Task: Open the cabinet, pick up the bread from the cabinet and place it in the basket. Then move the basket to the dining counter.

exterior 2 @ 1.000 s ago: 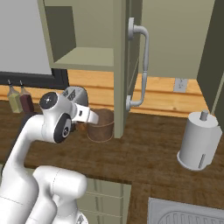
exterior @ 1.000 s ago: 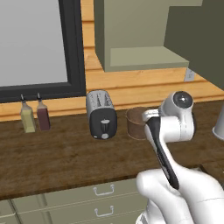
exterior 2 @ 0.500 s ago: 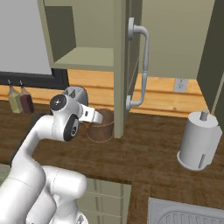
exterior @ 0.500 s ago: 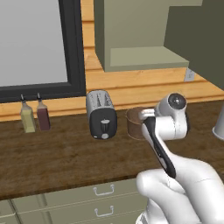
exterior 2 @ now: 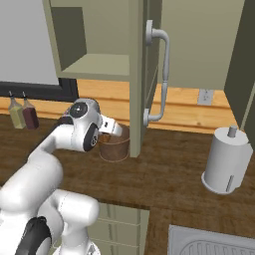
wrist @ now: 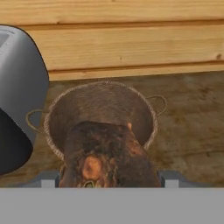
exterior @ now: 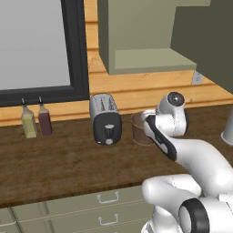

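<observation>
A: What do we meet first, closest to the hand camera?

B: The bread (wrist: 107, 157), a dark brown crusty lump, filling the low centre. The gripper (wrist: 107, 179) is clenched on it; we make out only grey stubs of the fingers (wrist: 47, 179) at either flank, the tips themselves hidden behind the loaf.

A: And just past it?

B: The basket (wrist: 144, 116), round and woven, with small loop handles. Its open mouth sits directly beyond the bread, but the loaf covers the near rim, so we cannot tell whether bread and basket touch. From the left base view the basket (exterior 2: 117, 149) is half masked by the robot's wrist.

A: What stands beside it?

B: The silver toaster (exterior: 105, 118), just left of the basket (exterior: 139, 132) on the wooden counter (exterior: 54, 159).

A: Farther back?

B: The cabinet (exterior 2: 94, 37), its door swung open edge-on toward us, bar handle (exterior 2: 162, 74) showing. Its top is cut off by the frame.
</observation>
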{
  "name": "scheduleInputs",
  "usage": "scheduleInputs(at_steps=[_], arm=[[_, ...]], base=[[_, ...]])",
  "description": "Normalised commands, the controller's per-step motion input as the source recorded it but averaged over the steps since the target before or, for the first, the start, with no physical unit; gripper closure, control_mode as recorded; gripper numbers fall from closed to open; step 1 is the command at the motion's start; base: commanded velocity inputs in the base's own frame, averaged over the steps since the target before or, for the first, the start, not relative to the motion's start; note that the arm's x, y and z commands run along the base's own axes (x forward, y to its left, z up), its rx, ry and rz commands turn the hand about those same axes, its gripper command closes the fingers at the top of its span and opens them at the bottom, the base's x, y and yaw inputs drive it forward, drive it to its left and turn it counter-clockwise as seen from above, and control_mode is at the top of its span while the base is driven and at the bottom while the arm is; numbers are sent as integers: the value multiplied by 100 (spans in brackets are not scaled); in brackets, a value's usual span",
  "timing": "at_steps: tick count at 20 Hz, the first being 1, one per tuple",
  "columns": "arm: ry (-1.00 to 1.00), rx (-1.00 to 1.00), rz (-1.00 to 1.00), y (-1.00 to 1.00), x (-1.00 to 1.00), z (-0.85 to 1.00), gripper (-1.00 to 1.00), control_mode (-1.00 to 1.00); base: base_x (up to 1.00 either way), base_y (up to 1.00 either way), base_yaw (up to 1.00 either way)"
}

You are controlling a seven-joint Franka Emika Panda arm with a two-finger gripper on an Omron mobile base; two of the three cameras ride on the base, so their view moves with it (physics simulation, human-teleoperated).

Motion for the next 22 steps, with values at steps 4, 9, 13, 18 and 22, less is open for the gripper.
scheduleInputs(at_steps=[4, 9, 13, 18, 22], arm=[[8, 5, 0, -8, 43, -40, 100, -100], [2, 2, 0, -1, 17, -24, 100, -100], [0, 0, 0, 0, 30, -8, 100, -100], [0, 0, 0, 0, 23, -4, 100, -100], [1, 0, 0, 4, 23, -21, 100, -100]], base=[[0, 0, 0], [0, 0, 0], [0, 0, 0], [0, 0, 0], [0, 0, 0]])
